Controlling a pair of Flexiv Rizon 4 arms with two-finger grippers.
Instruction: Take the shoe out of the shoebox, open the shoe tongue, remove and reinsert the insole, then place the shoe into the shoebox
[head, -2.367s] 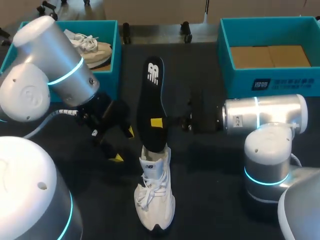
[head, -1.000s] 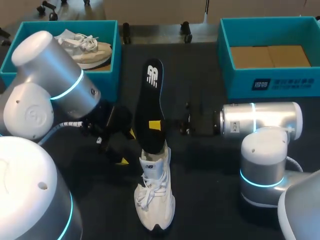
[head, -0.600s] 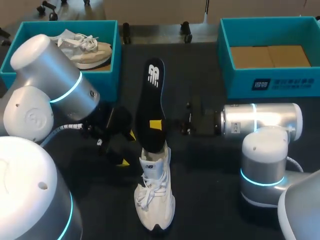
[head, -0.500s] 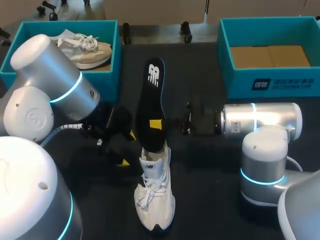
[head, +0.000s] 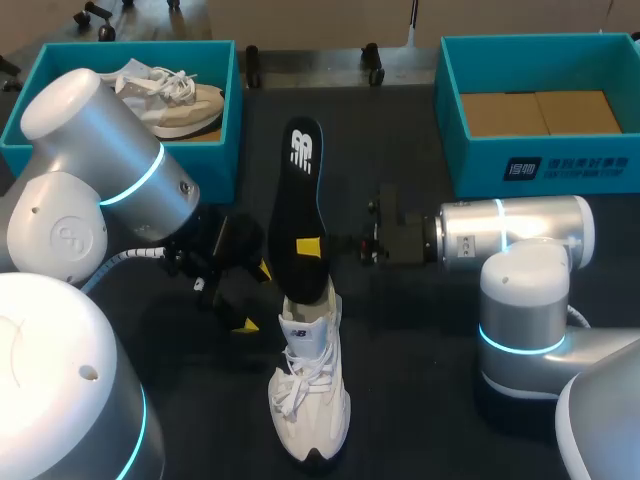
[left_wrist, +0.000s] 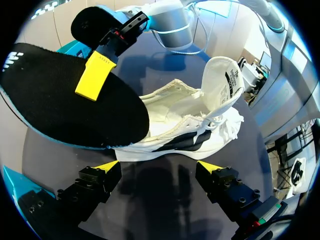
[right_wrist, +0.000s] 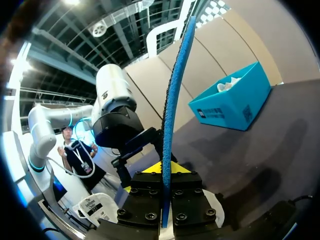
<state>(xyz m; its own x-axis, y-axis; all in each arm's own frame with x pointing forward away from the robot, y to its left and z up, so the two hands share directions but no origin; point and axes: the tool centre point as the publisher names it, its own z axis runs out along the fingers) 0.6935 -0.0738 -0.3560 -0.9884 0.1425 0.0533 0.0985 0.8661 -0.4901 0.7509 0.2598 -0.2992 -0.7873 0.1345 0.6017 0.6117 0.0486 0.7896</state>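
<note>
Notably, right wrist shows insole (right_wrist: 168, 125) edge-on, blue.

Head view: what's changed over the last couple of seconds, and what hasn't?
The left end effector, open, edged closer to the white sneaker. The right arm shifted slightly left, tipping the black insole that way; the right end effector stays shut on it. The sneaker and both teal shoeboxes are unmoved.

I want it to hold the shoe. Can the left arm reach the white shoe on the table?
Probably yes. The left gripper is open, the shoe lies just ahead of it, and nothing stands between them.
</note>
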